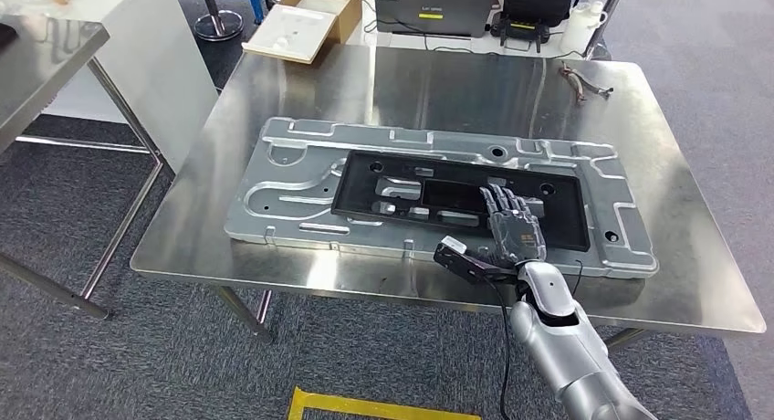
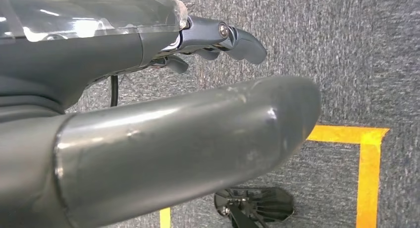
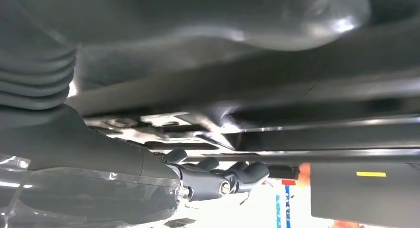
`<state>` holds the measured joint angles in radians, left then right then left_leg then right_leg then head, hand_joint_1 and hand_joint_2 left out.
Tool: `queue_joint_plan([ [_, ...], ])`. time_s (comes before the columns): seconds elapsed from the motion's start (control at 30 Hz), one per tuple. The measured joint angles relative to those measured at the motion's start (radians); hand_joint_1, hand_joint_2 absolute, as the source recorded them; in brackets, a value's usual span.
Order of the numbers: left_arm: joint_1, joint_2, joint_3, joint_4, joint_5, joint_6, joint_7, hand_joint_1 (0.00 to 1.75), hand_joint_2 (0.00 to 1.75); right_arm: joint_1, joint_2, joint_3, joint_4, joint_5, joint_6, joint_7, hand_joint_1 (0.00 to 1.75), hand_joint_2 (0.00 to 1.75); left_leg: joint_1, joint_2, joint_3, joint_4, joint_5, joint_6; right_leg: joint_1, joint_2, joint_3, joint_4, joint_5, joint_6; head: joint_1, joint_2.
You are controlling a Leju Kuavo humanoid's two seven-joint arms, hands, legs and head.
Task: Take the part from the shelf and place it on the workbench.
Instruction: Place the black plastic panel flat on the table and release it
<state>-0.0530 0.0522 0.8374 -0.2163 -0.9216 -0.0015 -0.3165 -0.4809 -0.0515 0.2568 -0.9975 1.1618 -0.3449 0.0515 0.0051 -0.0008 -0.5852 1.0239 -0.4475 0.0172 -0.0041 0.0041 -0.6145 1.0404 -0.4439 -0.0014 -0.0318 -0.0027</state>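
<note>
Part [image 1: 456, 196]: black flat frame, lying on silver plate [image 1: 292, 178] on desk [image 1: 438, 82], centre of head view. Long axis left to right in the frame, slightly down toward the right; flat face up.
Progress: appears placed already; remaining, by judgement, only withdrawal.
Right hand [image 1: 513, 226]: lower centre-right, fingers [image 1: 500, 201] extended flat above the part's near right area, not touching it.
Left hand [image 2: 213, 39]: hanging over carpet, fingers loosely curled, holding nothing.
</note>
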Motion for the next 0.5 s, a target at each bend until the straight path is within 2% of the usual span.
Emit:
queue_joint_plan([
  [0.07, 0.0, -0.001, 0.005, 0.0, 0.0, 0.0, 0.0, 0.0, 0.0, 0.0, 0.0, 0.0, 0.001, 0.002, 0.0, -0.001, 0.0, 0.0, -0.001, 0.0, -0.002, 0.0, 0.003, -0.009, 0.005, 0.001, 0.003, -0.014, 0.002, -0.004, 0.0, 0.0],
  [0.13, -0.001, -0.002, 0.008, 0.0, 0.0, -0.001, 0.0, 0.0, 0.0, -0.001, 0.0, 0.0, 0.002, 0.004, 0.0, -0.001, 0.0, 0.0, -0.001, 0.0, -0.003, 0.002, -0.001, -0.018, 0.001, 0.0, 0.003, -0.021, 0.008, -0.013, 0.0, 0.0],
  [0.2, -0.002, -0.002, 0.009, 0.0, 0.0, -0.002, 0.0, 0.0, 0.0, -0.002, 0.0, 0.0, 0.002, 0.007, 0.0, -0.002, 0.0, 0.0, -0.001, -0.001, -0.022, 0.05, -0.045, -0.028, -0.005, -0.004, 0.003, -0.03, 0.016, -0.023, 0.0, 0.0],
  [0.27, -0.002, -0.002, 0.012, 0.0, 0.001, -0.006, -0.001, 0.0, 0.0, -0.003, -0.001, 0.0, 0.003, 0.012, 0.001, -0.003, 0.0, 0.0, 0.003, -0.001, -0.064, 0.167, -0.117, -0.037, -0.005, -0.007, -0.001, -0.031, 0.02, -0.028, 0.0, 0.0],
  [0.3, -0.001, -0.003, 0.014, 0.0, 0.0, -0.008, -0.001, 0.0, 0.0, -0.003, -0.002, 0.0, 0.005, 0.015, 0.002, -0.003, 0.0, 0.0, 0.005, -0.001, -0.081, 0.221, -0.141, -0.04, -0.005, -0.008, -0.004, -0.03, 0.022, -0.029, 0.0, 0.0],
  [0.33, -0.001, -0.004, 0.015, 0.0, 0.0, -0.01, -0.001, 0.0, 0.0, -0.003, -0.002, 0.0, 0.006, 0.019, 0.002, -0.004, 0.0, 0.0, 0.007, 0.0, -0.087, 0.248, -0.148, -0.042, -0.005, -0.008, -0.008, -0.027, 0.023, -0.029, 0.0, 0.0],
  [0.37, -0.002, -0.005, 0.016, 0.0, 0.0, -0.011, -0.001, 0.0, 0.0, -0.003, -0.002, 0.0, 0.007, 0.022, 0.002, -0.004, 0.0, 0.0, 0.008, 0.0, -0.074, 0.238, -0.135, -0.043, -0.005, -0.008, -0.013, -0.024, 0.025, -0.028, 0.0, 0.0],
  [0.43, -0.004, -0.005, 0.017, 0.0, 0.0, -0.012, -0.001, 0.0, 0.0, -0.003, -0.002, 0.0, 0.008, 0.025, 0.002, -0.004, 0.0, 0.0, 0.01, -0.001, -0.009, 0.127, -0.082, -0.041, -0.006, -0.008, -0.02, -0.015, 0.026, -0.026, 0.0, 0.0],
  [0.5, -0.007, -0.005, 0.018, 0.0, -0.001, -0.012, -0.001, 0.0, 0.0, -0.005, -0.003, 0.0, 0.008, 0.027, 0.002, -0.004, 0.0, 0.0, 0.007, -0.003, 0.045, 0.025, -0.05, -0.035, -0.004, -0.007, -0.028, -0.008, 0.032, -0.017, 0.0, 0.0],
])
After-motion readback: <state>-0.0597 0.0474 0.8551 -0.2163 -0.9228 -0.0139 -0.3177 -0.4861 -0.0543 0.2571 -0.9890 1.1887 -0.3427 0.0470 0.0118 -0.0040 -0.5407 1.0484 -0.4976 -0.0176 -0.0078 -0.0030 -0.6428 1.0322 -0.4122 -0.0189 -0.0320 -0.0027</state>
